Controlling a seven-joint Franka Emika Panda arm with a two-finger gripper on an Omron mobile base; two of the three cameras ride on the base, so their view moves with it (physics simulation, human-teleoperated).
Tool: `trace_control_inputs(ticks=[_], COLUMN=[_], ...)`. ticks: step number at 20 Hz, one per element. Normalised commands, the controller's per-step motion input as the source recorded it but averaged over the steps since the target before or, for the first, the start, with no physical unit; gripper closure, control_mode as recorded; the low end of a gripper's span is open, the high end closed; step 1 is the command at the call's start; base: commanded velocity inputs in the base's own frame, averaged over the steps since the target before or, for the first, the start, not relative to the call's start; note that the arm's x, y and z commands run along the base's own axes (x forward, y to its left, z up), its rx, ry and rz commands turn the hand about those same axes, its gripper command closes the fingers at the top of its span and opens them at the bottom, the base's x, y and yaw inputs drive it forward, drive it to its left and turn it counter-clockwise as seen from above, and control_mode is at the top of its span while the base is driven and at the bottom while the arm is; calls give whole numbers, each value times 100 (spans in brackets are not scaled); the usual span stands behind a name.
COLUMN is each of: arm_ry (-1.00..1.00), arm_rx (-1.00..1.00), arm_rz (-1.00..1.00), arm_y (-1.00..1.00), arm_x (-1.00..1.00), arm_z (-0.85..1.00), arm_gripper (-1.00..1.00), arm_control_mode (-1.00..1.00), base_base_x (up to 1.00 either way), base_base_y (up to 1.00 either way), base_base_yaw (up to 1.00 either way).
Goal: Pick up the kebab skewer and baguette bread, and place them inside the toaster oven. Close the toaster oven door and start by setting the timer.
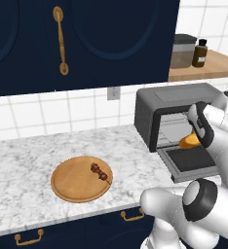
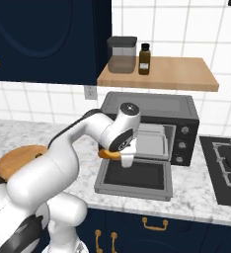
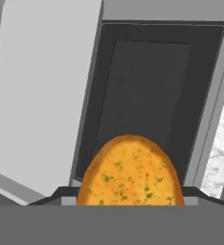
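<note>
My gripper (image 3: 130,197) is shut on the baguette bread (image 3: 130,174), a golden-orange stubby loaf, which fills the space between the fingertips. The loaf (image 1: 188,142) hangs just above the toaster oven door (image 1: 191,163), which lies open and flat in front of the dark grey toaster oven (image 1: 160,102). From the right the loaf (image 2: 108,154) peeks out beside the hand (image 2: 122,157), in front of the oven's metal tray (image 2: 149,143). The kebab skewer (image 1: 99,171) lies on a round wooden plate (image 1: 72,187) to the left on the counter.
A wooden shelf (image 2: 186,74) above the oven carries a grey canister (image 2: 121,54) and a brown bottle (image 2: 144,59). A stove top (image 2: 226,168) lies right of the oven. Dark blue cabinets (image 1: 86,44) hang over the marble counter (image 1: 18,160).
</note>
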Motion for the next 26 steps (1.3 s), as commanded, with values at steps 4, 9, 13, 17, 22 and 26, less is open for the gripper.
trace_control_inputs(ticks=[4,9,13,17,22,26], arm_ry=[-12,-19,-12,-3,-2,-9], arm_rx=[0,0,0,0,0,1], arm_rz=[-10,-7,-8,-9,-4,0], arm_y=[-34,-5,0,0,0,0], arm_x=[2,27,50,42,23,21], arm_z=[25,23,-5,0,0,0], arm_gripper=[100,100,100,100,100,100], arm_control_mode=[-100,-100,-100,-100,-100,-100], base_base_x=[0,0,0,0,0,0], base_base_y=[0,0,0,0,0,0], base_base_yaw=[0,0,0,0,0,0])
